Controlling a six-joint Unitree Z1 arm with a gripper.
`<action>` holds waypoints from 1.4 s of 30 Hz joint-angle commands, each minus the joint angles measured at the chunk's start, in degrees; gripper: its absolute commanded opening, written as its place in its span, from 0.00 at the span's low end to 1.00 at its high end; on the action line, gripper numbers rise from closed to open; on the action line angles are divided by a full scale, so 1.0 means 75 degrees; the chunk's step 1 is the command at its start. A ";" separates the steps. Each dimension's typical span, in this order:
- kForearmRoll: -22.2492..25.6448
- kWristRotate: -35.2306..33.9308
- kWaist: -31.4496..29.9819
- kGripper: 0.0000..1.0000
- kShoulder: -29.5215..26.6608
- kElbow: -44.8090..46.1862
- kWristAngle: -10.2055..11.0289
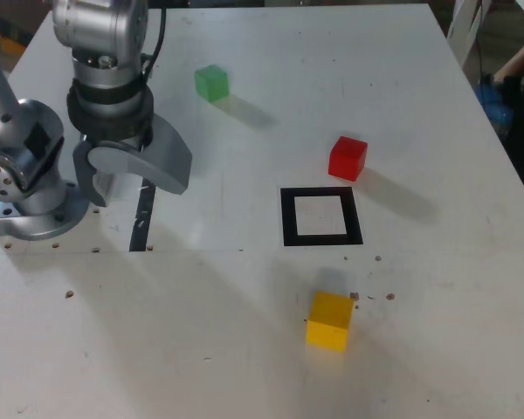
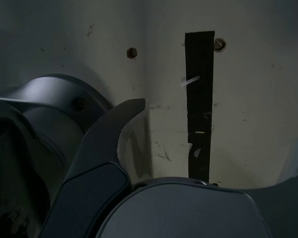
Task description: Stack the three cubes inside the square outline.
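Note:
Three cubes lie apart on the white table. The green cube (image 1: pixel 211 82) is at the back, the red cube (image 1: pixel 348 158) sits just behind the square outline (image 1: pixel 288 218), and the yellow cube (image 1: pixel 329 320) is in front of it. The outline's white centre holds nothing. My gripper (image 1: pixel 135 188) hangs at the exterior view's left, low over the table beside the arm's base, far from all three cubes. Its jaws stand wide open with nothing between them. The wrist view shows the gripper (image 2: pixel 218 124) over bare table and none of the cubes.
A short black tape strip (image 1: pixel 142 218) runs under the gripper and is plain in the wrist view (image 2: pixel 199 104). The arm's grey base (image 1: pixel 26 188) stands at the exterior view's left edge. A person's arm in blue (image 1: pixel 498 96) is beyond the table's right edge.

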 commanded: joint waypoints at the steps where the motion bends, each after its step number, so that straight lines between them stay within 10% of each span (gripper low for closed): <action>1: 0.0006 0.0028 0.0025 1.00 -0.0093 -0.0002 0.0002; 26: 0.0400 0.1754 0.0027 1.00 0.0176 -0.2081 0.0304; 34: 0.2412 0.3594 0.0203 0.98 0.1920 -0.5658 0.0985; 42: 0.3162 0.5514 0.0979 0.98 0.3552 -0.8000 0.1009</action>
